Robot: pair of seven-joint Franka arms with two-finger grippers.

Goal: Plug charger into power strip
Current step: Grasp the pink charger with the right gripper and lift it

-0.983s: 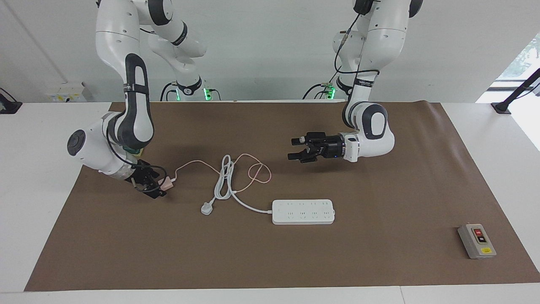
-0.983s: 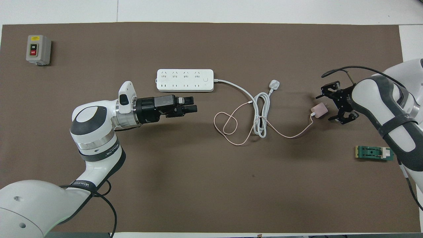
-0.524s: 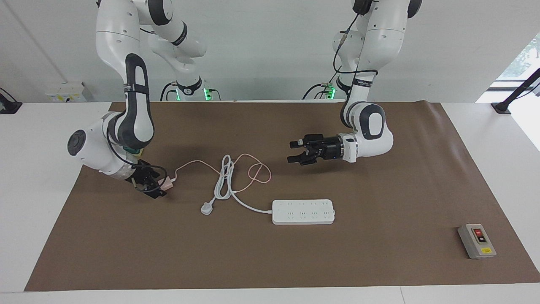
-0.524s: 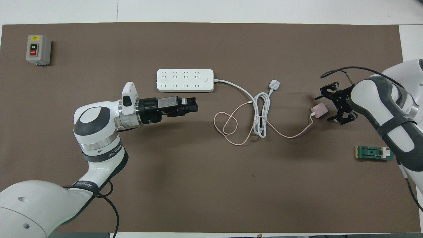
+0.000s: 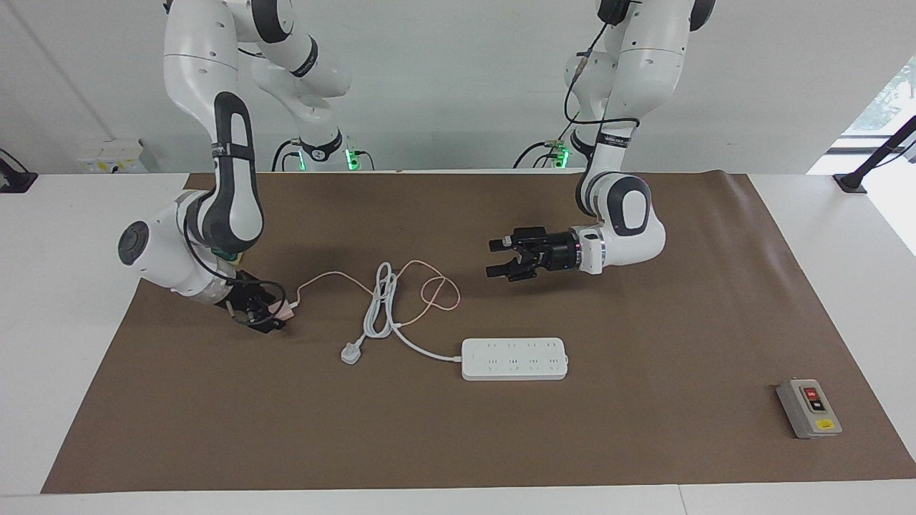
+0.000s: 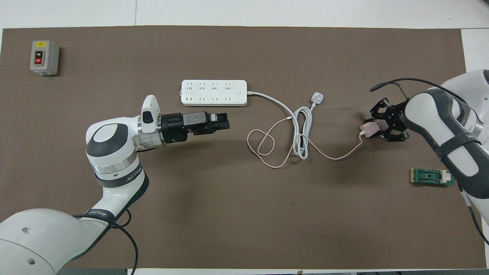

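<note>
The pink charger (image 5: 286,309) (image 6: 367,129) lies on the brown mat at the right arm's end of the table. My right gripper (image 5: 269,313) (image 6: 377,127) is low at the mat and closing on it, hiding part of its cube. Its thin pink cable (image 5: 429,287) (image 6: 263,142) loops across the mat toward the middle. The white power strip (image 5: 514,358) (image 6: 214,92) lies flat, sockets up, farther from the robots than the cable loops. My left gripper (image 5: 495,259) (image 6: 226,121) hangs open and empty above the mat, beside the strip and nearer to the robots.
The strip's thick white cord, coiled over the pink cable, ends in a white three-pin plug (image 5: 350,352) (image 6: 317,97). A grey box with red and black buttons (image 5: 809,408) (image 6: 44,57) sits at the left arm's end. A small green part (image 6: 431,177) lies near the right arm.
My right gripper's fingers, open around the charger a second ago, are closing onto it. The left gripper has sunk slightly, still open.
</note>
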